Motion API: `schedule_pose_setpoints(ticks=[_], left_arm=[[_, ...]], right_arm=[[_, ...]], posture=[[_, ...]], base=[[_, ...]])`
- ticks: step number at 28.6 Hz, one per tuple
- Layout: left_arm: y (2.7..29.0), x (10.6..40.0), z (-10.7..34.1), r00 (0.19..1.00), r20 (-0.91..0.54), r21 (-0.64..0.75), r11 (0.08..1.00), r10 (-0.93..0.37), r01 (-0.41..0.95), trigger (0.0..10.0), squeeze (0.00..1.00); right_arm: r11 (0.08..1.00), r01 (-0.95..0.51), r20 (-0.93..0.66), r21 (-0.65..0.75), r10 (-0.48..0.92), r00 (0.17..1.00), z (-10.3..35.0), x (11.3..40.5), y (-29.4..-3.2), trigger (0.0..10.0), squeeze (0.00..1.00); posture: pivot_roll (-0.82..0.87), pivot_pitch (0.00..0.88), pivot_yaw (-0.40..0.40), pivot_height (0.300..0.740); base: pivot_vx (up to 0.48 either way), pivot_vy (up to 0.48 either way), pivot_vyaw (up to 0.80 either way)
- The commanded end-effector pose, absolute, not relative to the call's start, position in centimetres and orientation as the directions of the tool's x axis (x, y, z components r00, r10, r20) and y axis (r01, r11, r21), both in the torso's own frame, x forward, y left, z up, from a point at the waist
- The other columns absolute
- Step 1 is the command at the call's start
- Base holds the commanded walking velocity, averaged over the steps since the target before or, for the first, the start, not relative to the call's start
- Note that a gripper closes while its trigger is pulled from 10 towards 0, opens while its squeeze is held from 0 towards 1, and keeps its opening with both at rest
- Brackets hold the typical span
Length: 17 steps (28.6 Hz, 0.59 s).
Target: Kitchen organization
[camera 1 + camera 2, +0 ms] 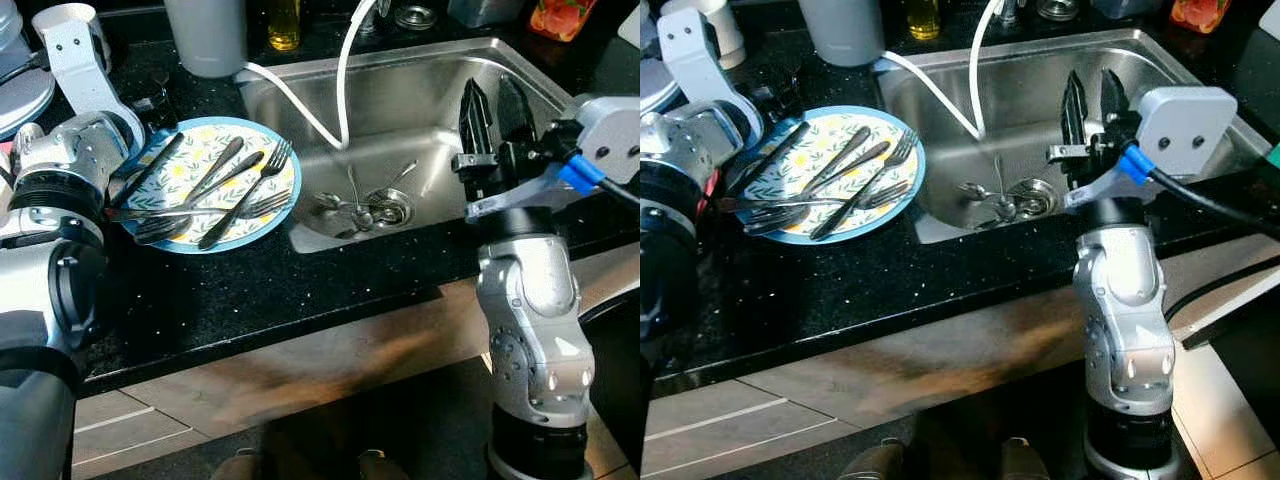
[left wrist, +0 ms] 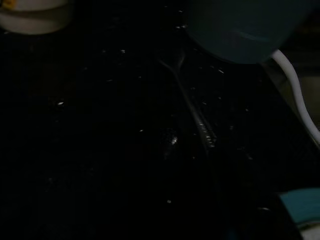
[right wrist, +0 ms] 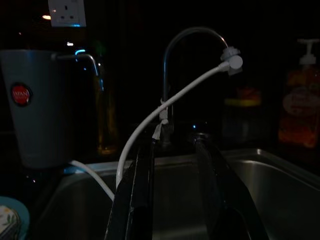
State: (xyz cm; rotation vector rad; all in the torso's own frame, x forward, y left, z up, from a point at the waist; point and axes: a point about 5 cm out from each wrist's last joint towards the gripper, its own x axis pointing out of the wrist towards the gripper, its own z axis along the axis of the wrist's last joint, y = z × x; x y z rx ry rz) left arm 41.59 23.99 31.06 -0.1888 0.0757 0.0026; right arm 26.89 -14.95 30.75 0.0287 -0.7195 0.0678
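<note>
A blue-rimmed flowered plate lies on the black counter left of the sink and carries several forks and other cutlery. More cutlery lies at the drain of the steel sink. My right gripper is raised over the sink's right side, pointing away from me, open, with nothing between its fingers. My left arm rests at the plate's left rim, and the left gripper sits in shadow beyond it. In the dark left wrist view, a slim metal utensil lies on the counter.
A grey cup and an oil bottle stand behind the plate. A white hose runs from the faucet into the sink. White dishes sit at the far left. The counter's front edge drops to cabinets.
</note>
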Motion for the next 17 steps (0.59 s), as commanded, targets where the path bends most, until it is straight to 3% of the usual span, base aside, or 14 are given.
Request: schedule_pose_setpoints(ticks=[1, 6, 10, 17], left_arm=[[24.2, 41.4, 28.6, 0.981, -0.191, -0.166, 0.986, -0.012, -0.020, 0.0, 0.00], [24.1, 41.5, 27.7, 0.978, -0.208, -0.123, 0.992, -0.016, -0.010, 0.0, 0.00], [24.0, 41.5, 27.9, 0.982, -0.186, -0.170, 0.985, -0.021, -0.011, 0.0, 0.00], [24.7, 41.4, 33.1, 0.997, 0.070, -0.267, 0.964, 0.033, -0.013, 0.0, 0.00]], right_arm=[[0.998, -0.062, 0.652, -0.006, 0.051, 0.757, 30.6, 26.9, -15.0, 10.0, 0.00], [0.998, -0.062, 0.651, -0.013, 0.056, 0.757, 30.8, 27.5, -15.1, 10.0, 0.00], [0.997, -0.069, 0.654, -0.018, 0.064, 0.754, 31.0, 27.8, -15.0, 10.0, 0.00], [0.996, -0.084, 0.654, -0.009, 0.069, 0.753, 31.0, 28.5, -15.1, 10.0, 0.00]], posture=[[0.03, 0.254, 0.030, 0.740], [0.03, 0.216, 0.016, 0.740], [0.03, 0.180, 0.006, 0.740], [0.04, 0.127, -0.016, 0.740]], base=[[0.000, 0.000, 0.00], [0.000, 0.000, 0.00], [0.000, 0.000, 0.00], [0.000, 0.000, 0.00]])
